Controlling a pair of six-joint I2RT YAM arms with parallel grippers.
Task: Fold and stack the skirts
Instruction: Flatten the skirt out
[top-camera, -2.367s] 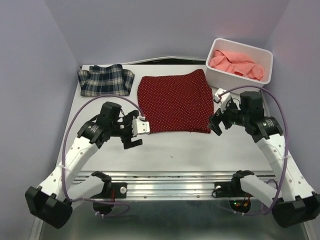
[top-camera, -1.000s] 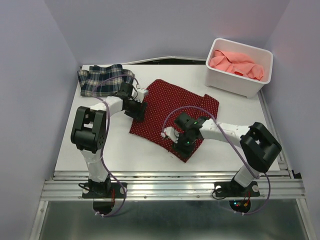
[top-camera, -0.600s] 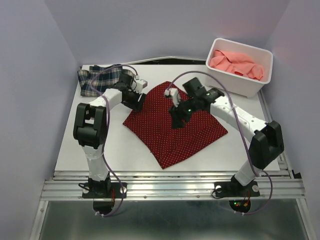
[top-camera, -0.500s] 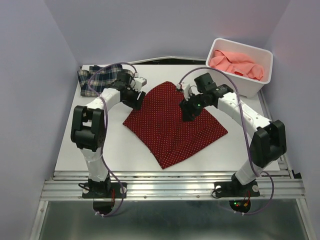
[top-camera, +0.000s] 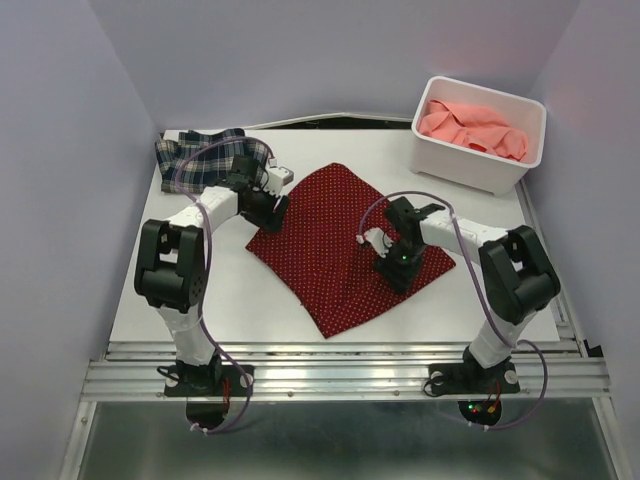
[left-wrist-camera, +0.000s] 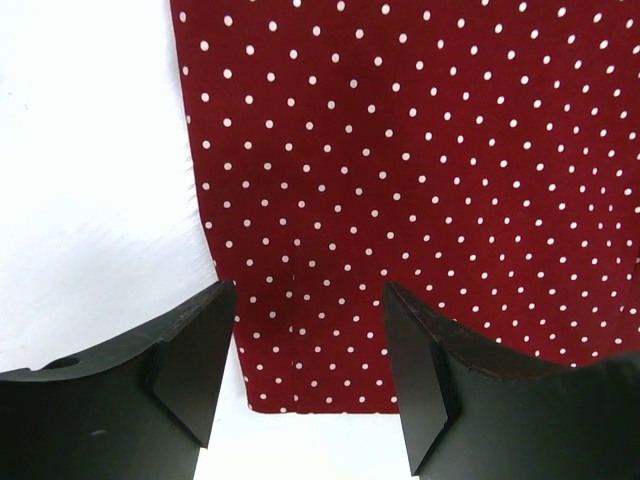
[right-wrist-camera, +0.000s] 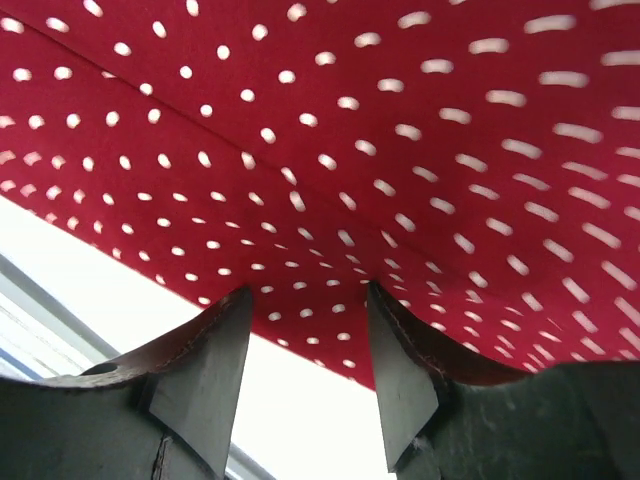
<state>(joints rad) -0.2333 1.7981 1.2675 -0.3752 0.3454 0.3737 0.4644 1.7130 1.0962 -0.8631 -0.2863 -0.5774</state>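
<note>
Three skirts are showing on this rig: one dark red dotted skirt (top-camera: 335, 255) is lying spread as a tilted diamond in the middle of the white table (top-camera: 235, 300), one plaid skirt (top-camera: 205, 160) is sitting folded at the far left corner, and one salmon-pink skirt (top-camera: 470, 125) is lying bunched inside the single white bin (top-camera: 478, 174) at the far right. Two grippers are working over the red cloth. The left gripper (top-camera: 272, 206) is reaching to the skirt's far left edge, just beside the plaid one; in its wrist view the left gripper (left-wrist-camera: 310, 335) is holding its fingers (left-wrist-camera: 195, 355) spread, with the skirt's corner and hem lying between them on the table. The right gripper (top-camera: 393, 264) is hovering low over the skirt's right part, and the right gripper (right-wrist-camera: 305, 335) is likewise keeping its fingers (right-wrist-camera: 205, 365) apart, the dotted cloth filling the view close ahead and pinched by neither finger
</note>
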